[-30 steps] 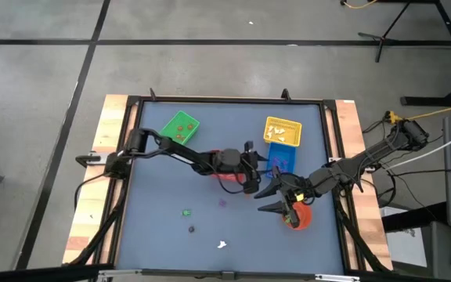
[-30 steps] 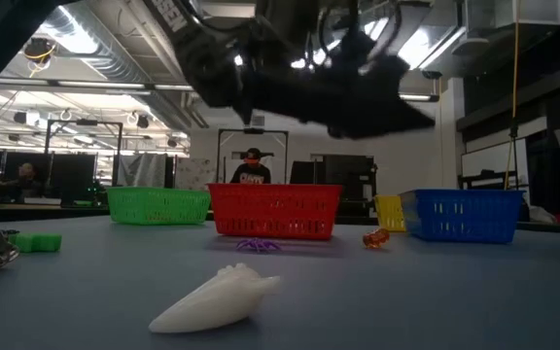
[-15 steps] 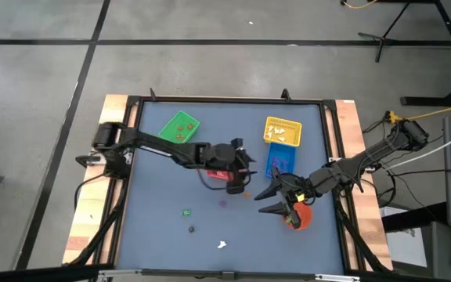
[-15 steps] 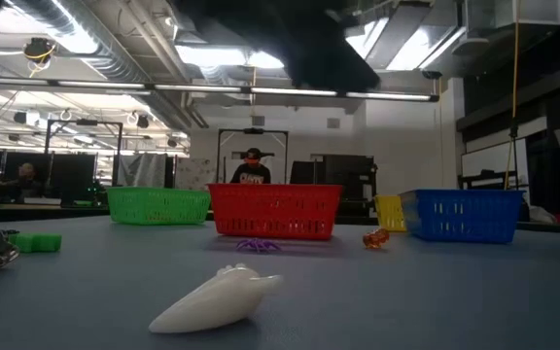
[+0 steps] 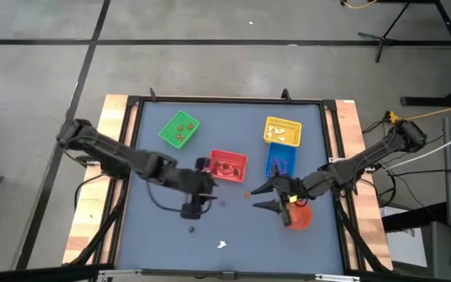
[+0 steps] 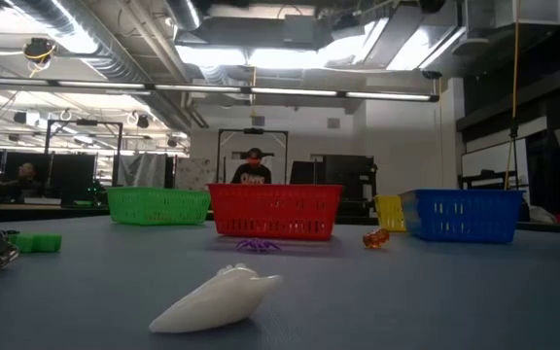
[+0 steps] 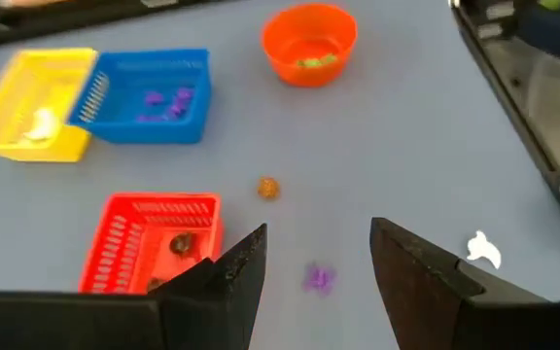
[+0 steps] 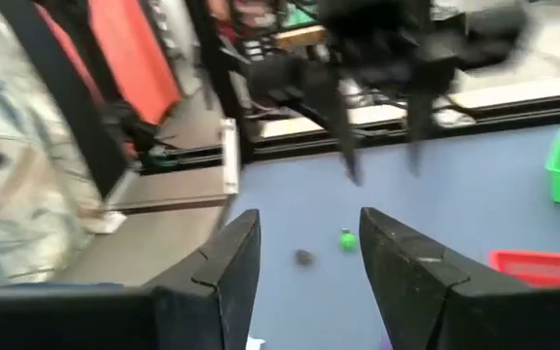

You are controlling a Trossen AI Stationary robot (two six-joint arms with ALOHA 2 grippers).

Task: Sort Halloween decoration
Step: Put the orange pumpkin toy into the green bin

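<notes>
Small trinkets lie loose on the blue table: a purple one (image 5: 221, 204) (image 7: 319, 279), an orange one (image 5: 247, 194) (image 7: 268, 188), a black one (image 5: 192, 229), a white one (image 5: 221, 244) (image 6: 217, 297) and a green one (image 8: 347, 238). My left gripper (image 5: 206, 202) (image 7: 319, 233) hangs open above the table near the purple trinket, and in the high view it hides the green one. My right gripper (image 5: 255, 197) (image 8: 309, 216) is open too, level, beside the orange trinket and pointing toward the table's left. Neither touches anything.
The green basket (image 5: 178, 129), red basket (image 5: 227, 164), yellow basket (image 5: 283, 131) and blue basket (image 5: 280, 160) stand in the table's far half and hold trinkets. The orange-red bowl (image 5: 297, 215) sits under my right arm. A person (image 6: 252, 167) stands in the room beyond.
My left gripper has swung from over the red basket toward the table's near left and now hangs by the purple and green trinkets. The red basket is uncovered. My right gripper has barely moved.
</notes>
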